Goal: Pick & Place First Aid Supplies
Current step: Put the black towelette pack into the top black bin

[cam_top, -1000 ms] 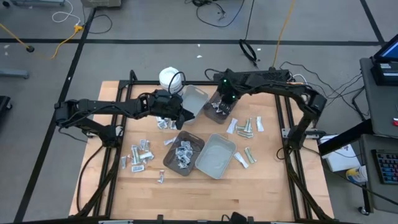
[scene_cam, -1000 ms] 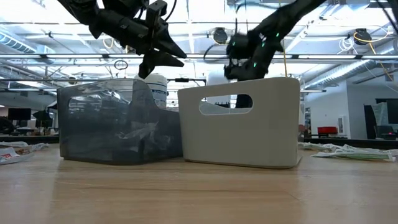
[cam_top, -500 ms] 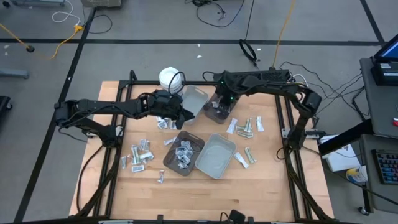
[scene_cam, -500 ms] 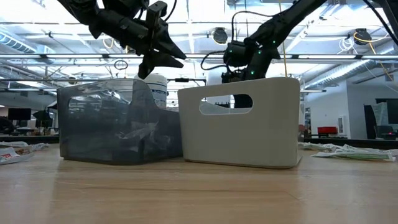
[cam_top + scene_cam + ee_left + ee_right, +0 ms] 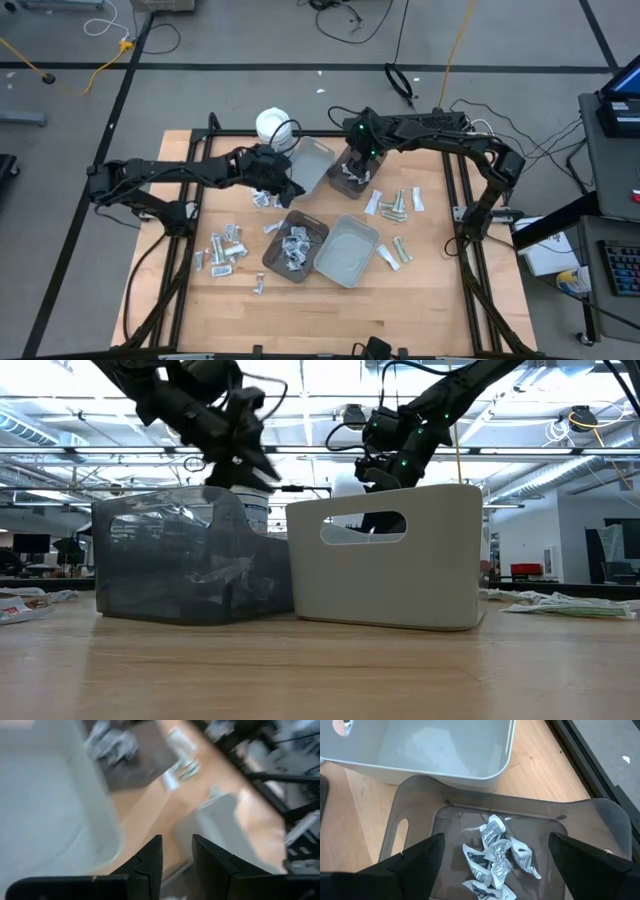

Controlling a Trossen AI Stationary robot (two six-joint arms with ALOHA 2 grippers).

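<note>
The first aid supplies are small pale packets. Some lie loose on the table at the left (image 5: 228, 250), in the middle (image 5: 265, 198) and at the right (image 5: 395, 205). Others lie in a dark tray (image 5: 350, 182) at the far side, and a few packets (image 5: 495, 857) show on its floor. My right gripper (image 5: 352, 172) (image 5: 496, 837) hangs open above that tray, with nothing between its fingers. My left gripper (image 5: 288, 190) (image 5: 177, 840) slants down over the table beside the middle packets. Its fingers stand a narrow gap apart with nothing seen between them.
A light grey tray (image 5: 312, 160) stands beside the far dark one. Nearer the front edge stand a dark tray holding packets (image 5: 295, 245) and a light tray (image 5: 347, 250). A white round tub (image 5: 272, 125) stands at the far side. Black frame rails run along the table's edges.
My left gripper has tipped its fingers downward and drawn back a little toward the table's left, blurred in the low view. My right gripper has stayed above the far dark tray, and in the low view its fingers now stand wider apart.
</note>
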